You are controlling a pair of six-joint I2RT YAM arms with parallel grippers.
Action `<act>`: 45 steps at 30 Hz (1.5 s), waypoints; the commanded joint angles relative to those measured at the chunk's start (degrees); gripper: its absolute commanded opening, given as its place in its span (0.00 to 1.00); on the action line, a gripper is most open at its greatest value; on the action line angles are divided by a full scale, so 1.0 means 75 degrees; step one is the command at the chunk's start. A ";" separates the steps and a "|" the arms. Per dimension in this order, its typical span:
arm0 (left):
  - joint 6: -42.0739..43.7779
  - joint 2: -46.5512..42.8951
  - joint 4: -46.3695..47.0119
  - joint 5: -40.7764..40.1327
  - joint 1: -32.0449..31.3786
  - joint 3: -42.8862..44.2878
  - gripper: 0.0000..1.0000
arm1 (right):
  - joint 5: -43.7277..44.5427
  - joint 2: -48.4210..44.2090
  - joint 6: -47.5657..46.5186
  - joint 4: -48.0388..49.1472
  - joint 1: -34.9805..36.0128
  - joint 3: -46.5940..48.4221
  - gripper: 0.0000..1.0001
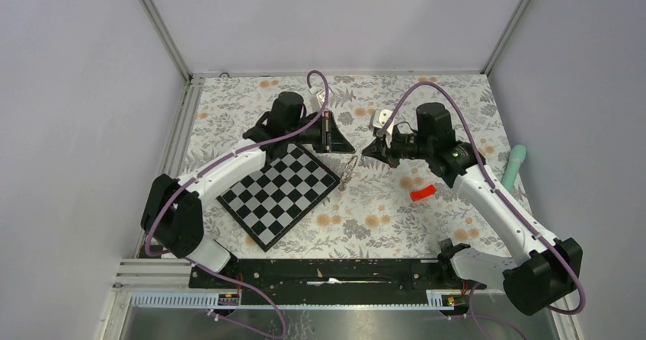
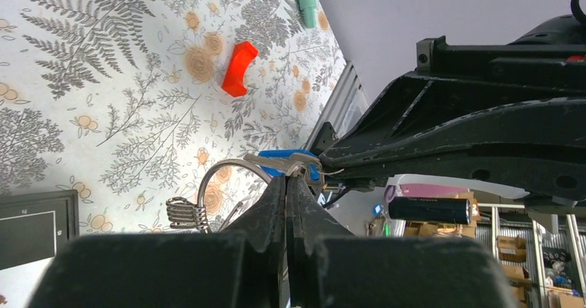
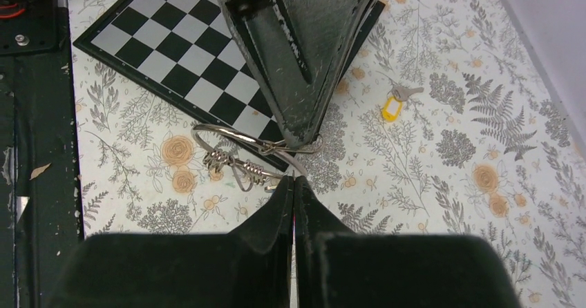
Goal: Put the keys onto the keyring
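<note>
L pincer (image 2: 287, 184) is clamped shut on the thin round silver metal keyring (image 3: 231, 134). The ring sits at frame centre in the top view, just off the right corner of the black-and-white chessboard (image 1: 278, 193). R pincer (image 3: 294, 182) is also shut, apparently on the small silver blue-capped key (image 2: 294, 164), tip-to-tip w/ the left. The yellow-headed key (image 3: 392, 108) lies loose on the floral-print surface (image 1: 381, 226), upper right of the right wrist view.

Risks:
- Key tip misses the ring's split & skates along the wire.
- Ring twists in such a thin grip.
- Pincers bump, being so close.
- Blue key slips & drops.
</note>
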 commanded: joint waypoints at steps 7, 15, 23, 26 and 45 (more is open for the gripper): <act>0.0167 -0.0166 -0.0354 -0.0542 0.0036 0.0491 0.00 | -0.0051 0.0205 0.0083 0.0461 0.0266 -0.0103 0.00; 0.0101 -0.0122 -0.0405 -0.0598 0.0024 0.0527 0.00 | 0.0244 0.0398 0.0222 0.0694 0.0476 -0.0136 0.00; 0.0087 -0.0124 -0.0409 -0.0575 -0.0011 0.0504 0.00 | 0.0554 0.0514 0.0296 0.0857 0.0597 -0.0152 0.00; 0.0108 -0.0121 -0.0401 -0.0565 -0.0023 0.0503 0.00 | 0.0668 0.0528 0.0357 0.0911 0.0606 -0.0136 0.00; 0.0320 -0.0130 -0.0387 -0.0631 -0.0122 0.0438 0.00 | 0.0928 0.0662 0.0814 0.1076 0.0604 0.0011 0.00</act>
